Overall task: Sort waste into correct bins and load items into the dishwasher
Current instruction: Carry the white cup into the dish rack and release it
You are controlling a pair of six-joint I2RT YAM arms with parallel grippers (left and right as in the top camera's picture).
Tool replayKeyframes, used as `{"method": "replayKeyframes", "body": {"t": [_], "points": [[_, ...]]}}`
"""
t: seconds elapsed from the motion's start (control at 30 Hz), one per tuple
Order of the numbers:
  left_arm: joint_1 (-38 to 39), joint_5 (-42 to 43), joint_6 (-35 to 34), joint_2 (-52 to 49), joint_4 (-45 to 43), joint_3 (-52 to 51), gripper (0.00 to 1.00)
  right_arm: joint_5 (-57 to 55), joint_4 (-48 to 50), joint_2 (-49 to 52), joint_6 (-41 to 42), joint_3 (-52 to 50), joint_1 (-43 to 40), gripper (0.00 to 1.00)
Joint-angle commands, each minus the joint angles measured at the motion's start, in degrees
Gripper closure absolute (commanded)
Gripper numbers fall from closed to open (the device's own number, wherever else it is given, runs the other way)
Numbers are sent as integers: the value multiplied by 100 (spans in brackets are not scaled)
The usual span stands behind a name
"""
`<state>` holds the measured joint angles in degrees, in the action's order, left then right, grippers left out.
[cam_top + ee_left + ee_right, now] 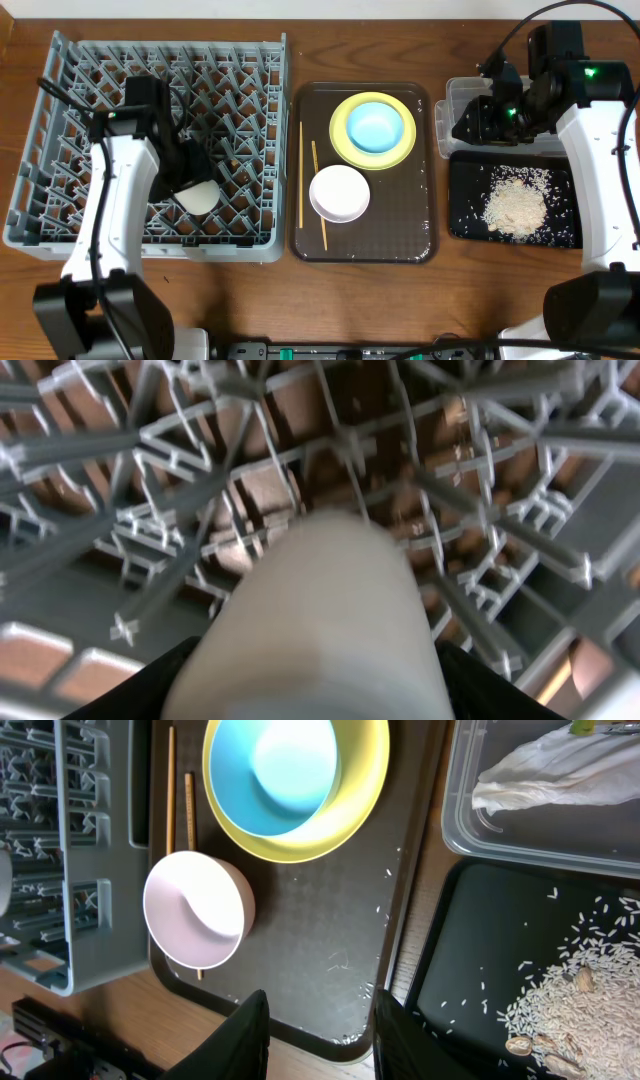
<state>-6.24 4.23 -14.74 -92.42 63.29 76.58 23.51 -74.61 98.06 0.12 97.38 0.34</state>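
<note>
Left arm reaches out over the dish rack (60,120), wrist pitched down into the pegs. Left hand (192,180) is clamped on the small white cup (320,620). The cup sits between both fingers, low in the rack's near-right area, and I can't tell if it touches the lattice.

Right arm is bent back over the right side. Right hand (320,1005) points down, fingers apart with nothing between them. It hangs over the left end of the clear tub (450,100), beside the black tray's (465,200) far-left corner.

Counts:
- 1 cup
- 1 white bowl (339,193)
- 1 light blue bowl (378,126)
- 1 yellow plate (340,135)
- 2 chopsticks (301,175)
- 1 rack, 1 tub, 1 black tray, 1 brown serving tray (400,215)

Layout on the wooden surface (250,300):
- The white bowl sits at the near-centre of the brown tray, with the plate behind it and the blue bowl nested on the plate.
- Both chopsticks lie lengthwise along the tray's left side; one runs under the white bowl's edge.
- All of these are well to the left of the right hand and to the right of the left hand.
- The rice pile (516,207) is in the black tray, just nearer than the right hand, with stray grains around it and a few on the brown tray.
- The white paper (560,770) lies in the tub.
- A green-yellow sliver (590,726) in the tub is cropped at the frame edge.
</note>
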Motion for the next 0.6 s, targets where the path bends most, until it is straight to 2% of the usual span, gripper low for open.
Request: {"method": "replayKeyframes", "body": {"t": [0.0,0.03,0.1,0.27,0.33,0.43,0.57], "points": [[-24,-149,76,-339,96,31,46,-13,-15,-101,-107,9,48,68],[-24,-149,76,-398,96,31,46,-13,-15,-101,-107,9,48,68],[-24,-146,76,-450,92,31,32,-13,-26,-101,-107,9,48,68],[-24,-151,76,-341,33,33,33,-13,-50,-101,-105,9,48,68],[-24,-177,74,-291,20,39,36,-13,-59,-101,-105,9,48,68],[-24,-402,70,-195,-7,83,45,-13,-66,-101,-105,9,48,68],[-24,-802,-81,-13,-118,103,45,-13,-85,-101,-105,9,48,68]]}}
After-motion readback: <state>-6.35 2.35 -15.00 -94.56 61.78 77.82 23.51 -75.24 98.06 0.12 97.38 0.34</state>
